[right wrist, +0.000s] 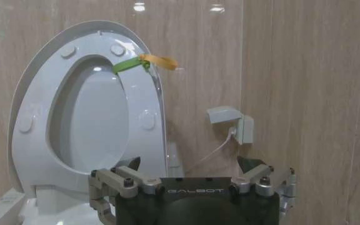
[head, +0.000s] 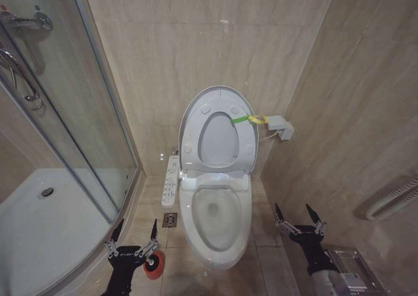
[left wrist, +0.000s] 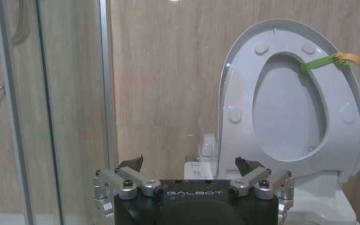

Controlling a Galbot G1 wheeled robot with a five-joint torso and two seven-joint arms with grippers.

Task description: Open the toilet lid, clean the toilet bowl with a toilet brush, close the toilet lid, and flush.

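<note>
Toilet lid (head: 217,132) up against wall, toilet bowl (head: 215,224) exposed. My left gripper (head: 135,237) and right gripper (head: 299,217) wide open, empty, flanking bowl. Red brush holder (head: 155,264) by left gripper. Brushing, closing, flushing remain.

The tiled floor (head: 264,234) carries the toilet bowl (head: 215,234), a small drain (head: 170,219) and perhaps a red cup holder (head: 155,265)

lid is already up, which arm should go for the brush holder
Left, probably. The left tool hangs open right above the small red round cup holder on the floor, left of the white ceramic toilet bowl. The right tool, also open, is across the bowl.
</note>
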